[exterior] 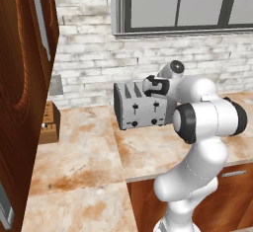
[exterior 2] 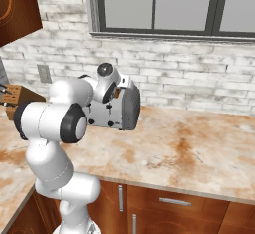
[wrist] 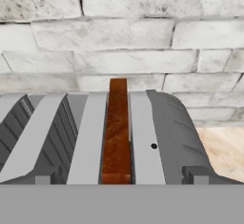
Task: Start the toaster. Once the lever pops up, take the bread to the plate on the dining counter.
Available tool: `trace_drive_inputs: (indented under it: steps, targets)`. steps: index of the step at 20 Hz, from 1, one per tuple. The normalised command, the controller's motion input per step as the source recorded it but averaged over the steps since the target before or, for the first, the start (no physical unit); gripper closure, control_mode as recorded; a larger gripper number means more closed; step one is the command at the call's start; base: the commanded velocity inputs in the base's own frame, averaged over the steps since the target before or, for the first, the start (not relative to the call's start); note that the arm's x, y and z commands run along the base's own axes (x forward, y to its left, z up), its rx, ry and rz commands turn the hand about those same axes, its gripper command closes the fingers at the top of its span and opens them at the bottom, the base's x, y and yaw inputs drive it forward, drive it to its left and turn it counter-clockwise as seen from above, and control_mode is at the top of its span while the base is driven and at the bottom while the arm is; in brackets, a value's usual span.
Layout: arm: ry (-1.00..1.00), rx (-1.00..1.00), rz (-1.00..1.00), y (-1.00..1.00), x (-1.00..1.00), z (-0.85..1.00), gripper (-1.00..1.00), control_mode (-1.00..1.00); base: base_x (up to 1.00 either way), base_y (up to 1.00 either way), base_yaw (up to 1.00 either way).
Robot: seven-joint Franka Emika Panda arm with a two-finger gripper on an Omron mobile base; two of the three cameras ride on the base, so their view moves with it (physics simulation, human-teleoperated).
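Observation:
The grey four-slot toaster (exterior: pixel 129 111) (exterior 2: pixel 130 107) stands on the counter against the brick wall. A brown slice of bread (wrist: pixel 116 132) sits upright in one of its right-hand slots, its top edge above the slot. My gripper (exterior: pixel 149 86) (exterior 2: pixel 117 89) hovers at the toaster's top front edge and points along the slots toward the wall. It is open and holds nothing. The two slider tracks with dark knobs (exterior: pixel 135 109) show on the toaster's front, below the hand. The plate and the dining counter are out of view.
A brown wooden knife block (exterior: pixel 49 122) (exterior 2: pixel 15 98) stands left of the toaster. A tall wooden cabinet (exterior: pixel 20 78) borders the left side. The marble-look counter (exterior 2: pixel 189 148) stretches right, under a window (exterior 2: pixel 164 9).

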Motion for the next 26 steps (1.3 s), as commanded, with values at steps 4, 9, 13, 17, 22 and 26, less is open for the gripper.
trace_drive_inputs:
  steps: [4,9,13,17,22,26]
  targets:
    - [0.0,0.0,0.0,0.0,0.06,0.0,-1.0,-1.0,0.0,0.0,0.0]
    - [0.0,0.0,0.0,0.0,0.07,0.0,-1.0,-1.0,0.0,0.0,0.0]
    - [0.0,0.0,0.0,0.0,0.0,0.0,-1.0,-1.0,0.0,0.0,0.0]
    - [0.0,0.0,0.0,0.0,0.0,0.0,1.0,-1.0,0.0,0.0,0.0]
    - [0.0,0.0,0.0,0.0,0.0,0.0,1.0,-1.0,0.0,0.0,0.0]
    - [0.0,0.0,0.0,0.0,0.0,0.0,1.0,-1.0,0.0,0.0,0.0]
